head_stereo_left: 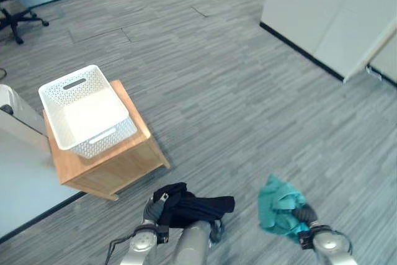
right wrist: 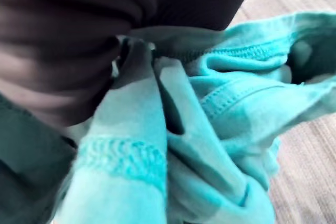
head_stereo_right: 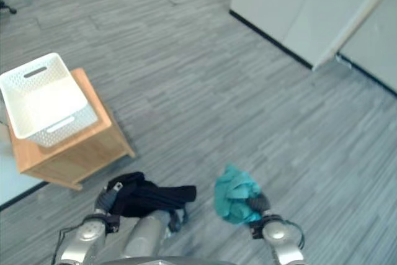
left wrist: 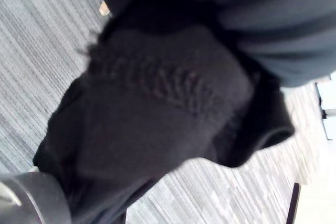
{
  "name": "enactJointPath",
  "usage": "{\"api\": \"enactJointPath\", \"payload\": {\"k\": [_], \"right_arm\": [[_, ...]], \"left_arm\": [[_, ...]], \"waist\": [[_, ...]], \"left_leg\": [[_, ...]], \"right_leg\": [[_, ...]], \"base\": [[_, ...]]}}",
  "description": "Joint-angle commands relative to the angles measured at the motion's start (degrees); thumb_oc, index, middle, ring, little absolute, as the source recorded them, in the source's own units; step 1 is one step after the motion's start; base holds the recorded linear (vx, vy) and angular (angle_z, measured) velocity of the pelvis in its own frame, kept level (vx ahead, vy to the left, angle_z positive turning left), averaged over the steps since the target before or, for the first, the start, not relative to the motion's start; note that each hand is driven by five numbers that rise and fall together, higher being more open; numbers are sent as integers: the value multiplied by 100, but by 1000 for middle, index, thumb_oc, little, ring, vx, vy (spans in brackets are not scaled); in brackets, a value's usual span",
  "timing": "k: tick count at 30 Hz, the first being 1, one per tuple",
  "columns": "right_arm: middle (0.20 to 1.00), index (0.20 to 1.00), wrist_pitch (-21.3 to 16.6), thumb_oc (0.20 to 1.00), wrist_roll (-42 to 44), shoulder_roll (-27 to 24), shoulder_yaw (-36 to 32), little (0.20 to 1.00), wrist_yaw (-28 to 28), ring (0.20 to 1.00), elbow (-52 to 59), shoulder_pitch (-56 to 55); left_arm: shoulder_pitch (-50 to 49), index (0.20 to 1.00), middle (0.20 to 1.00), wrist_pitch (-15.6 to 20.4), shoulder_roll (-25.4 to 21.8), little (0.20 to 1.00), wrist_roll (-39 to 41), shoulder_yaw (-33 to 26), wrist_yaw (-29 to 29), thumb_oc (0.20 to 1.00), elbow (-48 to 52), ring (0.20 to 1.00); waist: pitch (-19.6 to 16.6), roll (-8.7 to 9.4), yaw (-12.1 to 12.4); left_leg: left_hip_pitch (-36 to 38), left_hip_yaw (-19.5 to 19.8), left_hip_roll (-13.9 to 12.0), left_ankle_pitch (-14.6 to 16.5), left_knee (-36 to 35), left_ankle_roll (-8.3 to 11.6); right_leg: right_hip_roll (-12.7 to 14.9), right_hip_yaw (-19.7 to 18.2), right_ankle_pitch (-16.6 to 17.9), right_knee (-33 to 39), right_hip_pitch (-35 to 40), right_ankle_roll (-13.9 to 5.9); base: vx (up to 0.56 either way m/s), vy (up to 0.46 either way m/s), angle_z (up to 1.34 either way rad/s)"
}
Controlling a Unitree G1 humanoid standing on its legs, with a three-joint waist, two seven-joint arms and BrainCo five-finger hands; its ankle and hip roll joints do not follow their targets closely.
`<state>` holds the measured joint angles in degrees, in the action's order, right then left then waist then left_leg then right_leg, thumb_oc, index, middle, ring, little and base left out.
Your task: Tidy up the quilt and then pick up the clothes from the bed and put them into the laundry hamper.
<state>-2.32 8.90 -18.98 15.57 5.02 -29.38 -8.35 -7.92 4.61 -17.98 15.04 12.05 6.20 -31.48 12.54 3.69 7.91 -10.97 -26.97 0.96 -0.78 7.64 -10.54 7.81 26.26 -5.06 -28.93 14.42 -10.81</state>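
Note:
My left hand is low in the left eye view, its fingers closed in a bunched black garment that hangs above the grey floor. The same dark cloth covers most of the left wrist view. Further right, my right hand grips a crumpled teal garment, whose folds press against the dark cover in the right wrist view. The white perforated laundry hamper stands on a low wooden stand, ahead and to the left of both hands. It looks empty.
A pale flat surface with a dark lower edge lies left of the stand. A white wall panel rises at the far right. An office chair base shows at the far left. Grey plank floor stretches between them.

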Motion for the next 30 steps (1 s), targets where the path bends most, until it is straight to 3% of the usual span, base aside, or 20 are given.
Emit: {"api": "enactJointPath", "payload": {"k": [1,2,5,6,7,8,10,11,16,17,19,21,23,24,25,26,27,28,29,30], "right_arm": [[200,200,-271,200,-169,-309,-545,200,81,200,222,448],[200,200,-282,200,-149,-268,-576,200,103,200,219,471],[200,200,-298,200,-131,-243,-566,200,145,200,222,524],[200,200,-321,200,-45,-214,-590,200,154,200,323,510],[200,200,-321,200,-45,-214,-589,200,154,200,324,511],[200,200,-337,200,-19,-182,-635,200,145,200,356,497],[200,200,-326,200,-9,-175,-648,200,138,200,356,495],[200,200,-258,200,2,-142,-727,200,101,200,377,439],[200,200,-207,200,-137,-114,-659,200,-75,200,291,399],[200,200,-277,200,-156,-230,-552,200,-153,200,295,565],[200,200,-361,200,-115,-422,-433,200,-161,200,539,702],[200,200,-351,200,-103,-621,-373,200,-97,200,721,863],[200,200,-318,200,-148,-674,-333,200,-88,200,695,970],[200,200,-249,200,-231,-763,-300,200,-78,200,678,1112],[200,200,-249,200,-231,-764,-302,200,-77,200,680,1119],[200,200,-217,200,-274,-786,-309,200,-72,200,631,1097],[200,200,-219,200,-275,-784,-306,200,-72,200,628,1095],[200,200,-245,200,-277,-732,-355,200,-23,200,499,1098],[200,200,-252,200,-277,-730,-351,200,-22,200,491,1099],[200,200,-236,200,-259,-694,-441,200,29,200,460,1095]], "left_arm": [[334,200,200,273,-293,200,19,117,71,200,365,200],[340,200,200,287,-345,200,50,66,123,200,356,200],[408,200,200,273,-350,200,49,77,175,200,332,200],[442,200,200,282,-356,200,17,123,168,200,356,200],[442,200,200,282,-355,200,17,121,168,200,356,200],[456,200,200,276,-341,200,-24,112,142,200,343,200],[460,200,200,282,-337,200,-34,68,129,200,333,200],[418,200,200,280,-336,200,-56,-31,101,200,285,200],[231,200,200,284,-326,200,-78,-160,12,200,100,200],[97,200,200,282,-284,200,-27,-283,-13,200,14,200],[32,200,200,275,-263,200,60,-333,-68,200,123,200],[-25,200,200,273,-335,200,54,-385,-73,200,413,200],[-24,200,200,255,-343,200,25,-406,-82,200,419,200],[-56,200,200,237,-309,200,49,-467,-87,200,388,200],[-50,200,200,237,-307,200,49,-470,-86,200,392,200],[-166,200,200,231,-298,200,-14,-508,-126,200,413,200],[-175,200,200,227,-300,200,-15,-509,-127,200,419,200],[-307,200,200,169,-354,200,-172,-578,-179,200,484,200],[-317,200,200,162,-354,200,-175,-581,-180,200,494,200],[-351,200,200,74,-416,200,-219,-640,-229,200,547,200]], "waist": [[96,-311,175],[103,-500,52],[144,-668,-135],[161,-680,-341],[152,-691,-356],[146,-626,-491],[130,-623,-556],[166,-655,-639],[117,-496,-604],[55,-536,-518],[170,-482,-356],[353,-367,-189],[415,-340,-109],[424,-304,78],[428,-275,60],[320,-259,188],[309,-247,183],[168,-300,214],[168,-285,220],[74,-291,176]], "left_leg": [[852,354,67,399,-602,618],[1333,680,51,462,-920,560],[1624,1039,-50,394,-1147,628],[1812,1413,-49,469,-1133,770],[1795,1428,-66,464,-1126,775],[2022,1756,-89,648,-1153,965],[2122,1938,-160,713,-1186,1069],[2431,2240,-370,896,-1255,1247],[2697,2687,-647,1155,-856,1522],[2366,2828,-885,729,98,1678],[1525,2830,-1008,69,1677,1700],[850,2271,-1330,-118,2665,1531],[573,1944,-1452,16,2855,1509],[100,1538,-1287,494,2631,1528],[45,1474,-1259,396,2609,1441],[-239,990,-985,704,1944,1341],[-236,985,-967,701,1924,1331],[-178,-184,-930,410,963,1363],[-139,-204,-894,373,884,1356],[67,-1085,-1070,228,396,1281]], "right_leg": [[272,-286,886,-486,-681,-419],[520,-366,898,-1085,-1162,-419],[423,-423,681,-906,-1635,-199],[358,-607,574,-114,-1976,-85],[341,-583,594,-79,-1965,-76],[497,-879,539,1524,-2090,9],[579,-1011,683,2303,-2071,-18],[899,-1444,1115,3035,-2267,-173],[1075,-1495,1328,2936,-2135,-324],[858,-1478,1257,2917,-1961,-198],[739,-1204,1054,3065,-1574,76],[597,-815,755,3293,-1065,334],[523,-686,613,3348,-892,389],[359,-543,261,3393,-564,407],[406,-492,334,3393,-624,430],[164,-383,20,3381,-378,419],[178,-378,18,3379,-384,412],[-162,-74,-214,3284,-193,403],[-139,-81,-216,3274,-197,399],[-332,269,-329,3002,-79,387]], "base": [[603,139,127],[412,61,105],[511,-52,86],[485,-158,145],[741,-370,173],[618,-358,184],[634,-372,181],[602,-410,152],[517,-380,135],[606,-512,140],[448,-473,107],[286,-395,32],[287,-292,26],[310,-281,41],[492,-266,62],[230,-91,59],[580,-205,104],[298,-99,90],[564,-180,102],[429,3,96]]}}
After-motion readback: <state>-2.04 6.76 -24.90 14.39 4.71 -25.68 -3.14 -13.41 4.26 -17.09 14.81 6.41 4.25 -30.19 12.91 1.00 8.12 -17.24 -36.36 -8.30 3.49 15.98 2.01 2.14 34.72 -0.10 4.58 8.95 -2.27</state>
